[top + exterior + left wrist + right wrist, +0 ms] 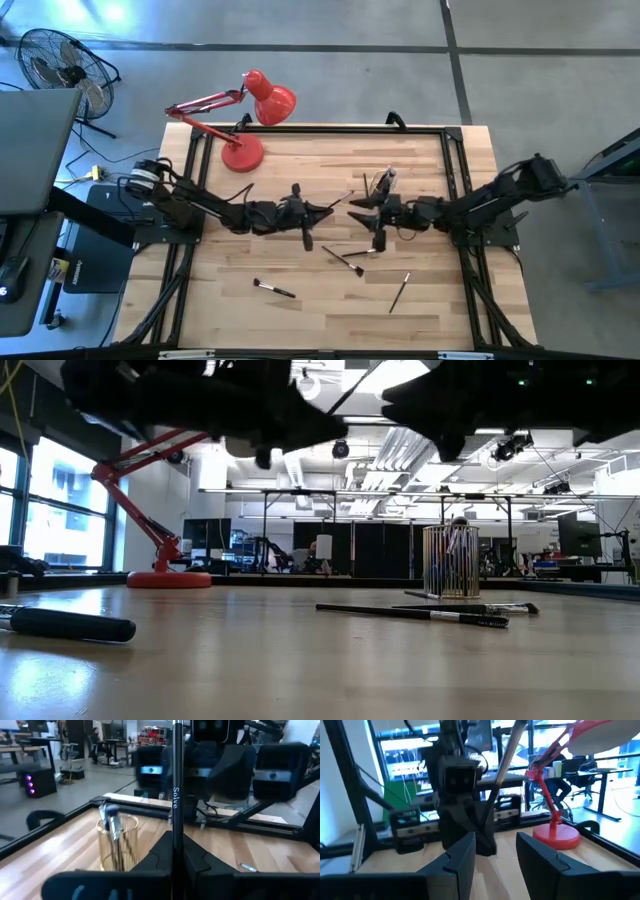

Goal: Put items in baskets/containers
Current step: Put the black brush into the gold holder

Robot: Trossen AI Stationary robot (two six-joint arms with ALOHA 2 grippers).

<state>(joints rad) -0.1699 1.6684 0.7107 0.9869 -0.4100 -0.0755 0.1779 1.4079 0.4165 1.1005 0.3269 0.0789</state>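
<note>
Makeup brushes are the task's things, and one of them, a dark-handled brush (175, 795), stands upright in the left end effector (325, 209), clenched on its lower handle, raised above the tabletop (300, 310) with its tip slanting toward the right end effector (352, 211); the two nearly meet at the middle of the work area, so the largest risk I judge is a collision between the arms if either advances without the other giving way; the right end effector is released, its fingers (462, 857) spread and empty, pointed straight at the left one, and a mistimed close could knock the brush out of line instead of taking it. Next, the red desk lamp (245, 120) stands behind the left arm, well apart, and looks unlikely to interfere. The gold wire cup (384, 184), just beyond the right end effector and already holding a few brushes, is short against the brush length; a brush dropped in at a tilt could lever it over or bounce off the bristles already inside. Smallest, the loose brushes: one (342, 259) lies just below the right end effector, another (273, 289) nearer the front edge below the left, a third (400, 291) toward the front right; a low sweep could roll them away.
</note>
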